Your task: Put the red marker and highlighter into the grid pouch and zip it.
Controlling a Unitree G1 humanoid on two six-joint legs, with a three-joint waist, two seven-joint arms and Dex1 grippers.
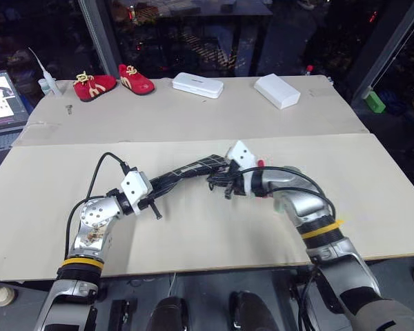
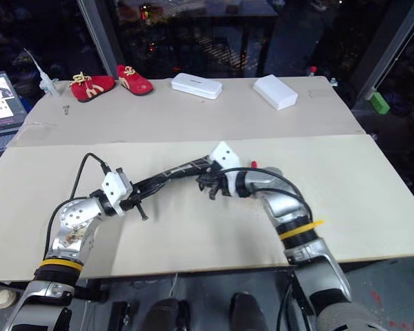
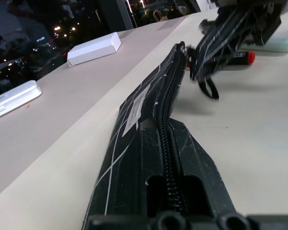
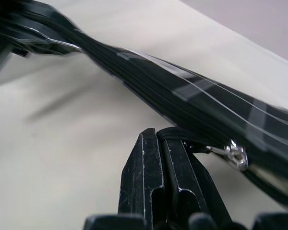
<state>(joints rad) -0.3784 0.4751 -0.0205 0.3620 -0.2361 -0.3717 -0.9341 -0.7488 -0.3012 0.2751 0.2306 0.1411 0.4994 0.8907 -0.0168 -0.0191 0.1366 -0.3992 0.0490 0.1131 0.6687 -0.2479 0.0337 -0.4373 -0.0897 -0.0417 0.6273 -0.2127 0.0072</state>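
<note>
The left gripper (image 1: 154, 187) pinches the pouch (image 1: 186, 170), the right gripper (image 4: 169, 158) pinches its strap (image 4: 182, 136), while the marker (image 3: 240, 57) lies outside.

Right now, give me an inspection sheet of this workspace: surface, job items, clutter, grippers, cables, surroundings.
Surface: pale table, seam across.
Job's things: grid pouch held off the table between both grippers; red marker and highlighter lying beyond it.
Clutter: red toy shoes, two white boxes, green block past the far right corner.
Grippers: left gripper shut on pouch end; right gripper shut on pull strap.
Cables: black cable looping off the left arm.
Surroundings: laptop left.
</note>
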